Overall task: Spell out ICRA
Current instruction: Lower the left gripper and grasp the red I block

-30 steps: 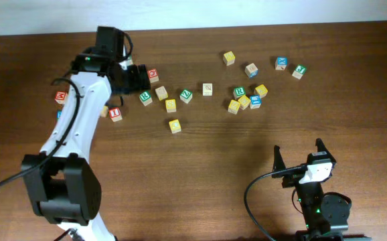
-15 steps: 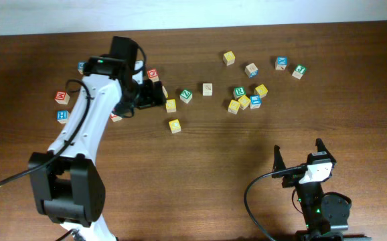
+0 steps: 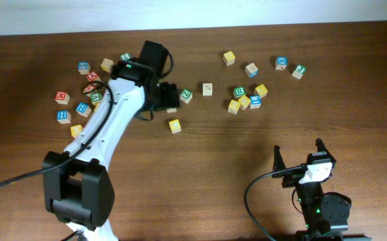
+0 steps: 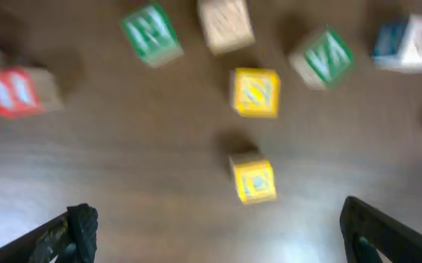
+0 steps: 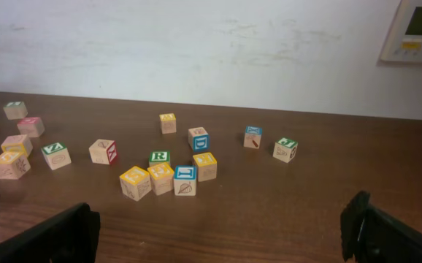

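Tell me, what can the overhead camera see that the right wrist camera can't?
Only the overhead view shows the white left arm stretched out over the cubes. Only the right wrist view shows a wall panel in the top corner. Both show the green R cube with yellow cubes and a blue cube huddled next to it.

Green R clear on R cube (image 5: 159, 156), top face. Other cubes (image 5: 135, 183): letters too small; left wrist view all blur. Wall panel (image 5: 420, 29) print illegible.
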`<action>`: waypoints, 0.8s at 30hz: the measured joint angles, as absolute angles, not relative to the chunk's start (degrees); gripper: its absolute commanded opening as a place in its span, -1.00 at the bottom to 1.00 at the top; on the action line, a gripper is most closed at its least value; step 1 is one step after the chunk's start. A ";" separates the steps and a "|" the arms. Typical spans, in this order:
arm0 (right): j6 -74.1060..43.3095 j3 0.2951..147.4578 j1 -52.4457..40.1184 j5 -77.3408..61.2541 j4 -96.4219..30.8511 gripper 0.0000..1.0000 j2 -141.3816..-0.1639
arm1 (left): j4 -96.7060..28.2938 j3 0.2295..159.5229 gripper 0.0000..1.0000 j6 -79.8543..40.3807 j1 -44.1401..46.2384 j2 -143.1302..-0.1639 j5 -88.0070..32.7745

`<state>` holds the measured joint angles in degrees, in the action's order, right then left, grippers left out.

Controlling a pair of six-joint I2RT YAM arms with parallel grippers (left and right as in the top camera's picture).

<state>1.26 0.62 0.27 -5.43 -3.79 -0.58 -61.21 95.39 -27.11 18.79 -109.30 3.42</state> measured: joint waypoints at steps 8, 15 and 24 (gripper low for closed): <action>1.26 0.62 0.27 -5.43 -3.81 0.97 -0.58 | -60.29 93.97 0.81 -27.27 5.19 -109.30 7.35; 1.28 0.62 0.27 -5.43 -3.79 0.97 -0.58 | -52.01 84.20 0.67 -30.52 4.49 -109.40 8.64; 1.28 0.62 0.27 -5.43 -3.81 0.97 -0.58 | -45.36 83.44 0.38 -32.80 3.25 -118.04 10.57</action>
<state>1.28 0.62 0.27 -5.43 -3.81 -0.58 -45.36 83.44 -32.80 3.25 -118.04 10.57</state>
